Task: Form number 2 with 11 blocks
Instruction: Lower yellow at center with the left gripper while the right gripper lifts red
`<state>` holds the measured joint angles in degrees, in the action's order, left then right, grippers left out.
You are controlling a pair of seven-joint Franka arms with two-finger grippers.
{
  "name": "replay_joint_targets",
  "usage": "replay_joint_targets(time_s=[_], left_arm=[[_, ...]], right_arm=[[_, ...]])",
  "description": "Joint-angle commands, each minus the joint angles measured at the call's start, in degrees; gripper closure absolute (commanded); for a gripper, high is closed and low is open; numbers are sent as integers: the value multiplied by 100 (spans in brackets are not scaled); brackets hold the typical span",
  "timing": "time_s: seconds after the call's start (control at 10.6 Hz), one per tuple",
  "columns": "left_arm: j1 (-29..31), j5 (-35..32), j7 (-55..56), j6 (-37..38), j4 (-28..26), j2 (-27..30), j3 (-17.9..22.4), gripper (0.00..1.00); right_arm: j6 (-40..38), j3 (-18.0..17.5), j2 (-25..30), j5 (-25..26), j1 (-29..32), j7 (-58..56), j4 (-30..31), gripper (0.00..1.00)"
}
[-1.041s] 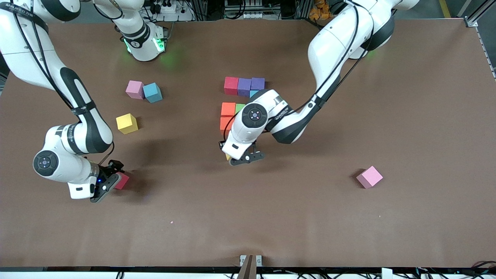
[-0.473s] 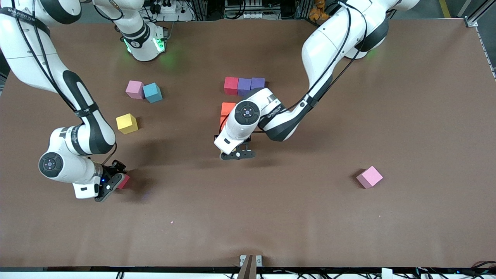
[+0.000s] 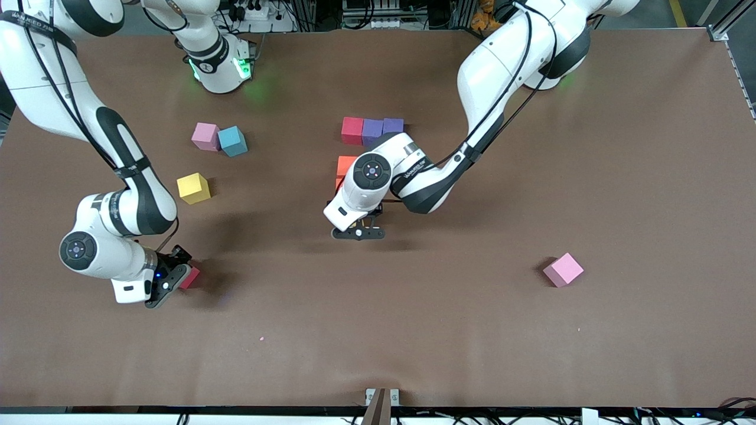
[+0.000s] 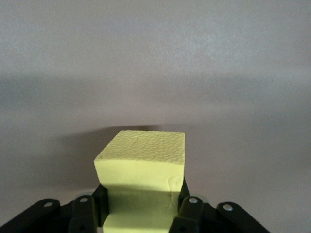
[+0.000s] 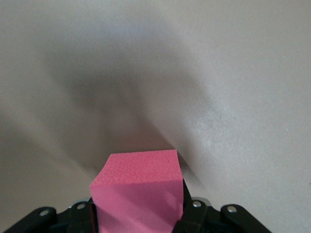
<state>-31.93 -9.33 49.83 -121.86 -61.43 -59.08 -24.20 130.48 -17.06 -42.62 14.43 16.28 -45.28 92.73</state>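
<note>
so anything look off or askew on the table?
Only the loose matte foam cubes: the pink cube toward the left arm's end and the yellow cube sit rotated against the square-laid red cube and purple cubes. Nothing is spilled or damaged. Both tools are shut on cubes.

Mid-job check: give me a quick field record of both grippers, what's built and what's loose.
left gripper: shut on yellow-green block, beside the partial figure
right gripper: shut on red block, near the right arm's end
partial figure: red, two purple, orange visible; rest hidden
loose blocks: pink, blue, yellow, pink
</note>
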Motion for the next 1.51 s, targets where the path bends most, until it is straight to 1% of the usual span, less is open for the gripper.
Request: replay_joint_targets(time_s=[0.0, 0.28, 0.38, 0.57, 0.76, 0.95, 1.14, 1.23, 1.42], left_arm=[[-129, 150, -175, 180, 175, -60, 91, 55], [-182, 142, -210, 127, 175, -69, 108, 55], [-252, 142, -219, 110, 175, -69, 195, 55], [-279, 142, -219, 13, 175, -121, 231, 55], [-323, 150, -219, -49, 175, -139, 257, 55], [-332, 150, -211, -58, 175, -148, 275, 55], [-411, 142, -210, -58, 149, -174, 319, 55], [-411, 142, -210, -58, 88, -174, 328, 54], [-411, 142, -193, -58, 79, -174, 337, 54]], right_arm=[[-31, -87, 138, -72, -37, 19, -45, 64], [-294, -78, 481, -72, -117, 19, 0, 64], [-399, -69, 752, -81, -265, 71, 87, 64], [-392, -78, 1385, -64, -407, 518, 665, 64], [-357, -69, 1895, -72, -643, 1061, 1043, 64], [-77, -69, 2510, -90, -644, 1302, 1579, 64], [-154, -78, 3064, -99, -609, 1564, 1914, 65], [-154, -87, 3258, -99, -583, 1644, 2072, 65], [-329, -87, 3452, -203, -574, 1828, 2135, 65]])
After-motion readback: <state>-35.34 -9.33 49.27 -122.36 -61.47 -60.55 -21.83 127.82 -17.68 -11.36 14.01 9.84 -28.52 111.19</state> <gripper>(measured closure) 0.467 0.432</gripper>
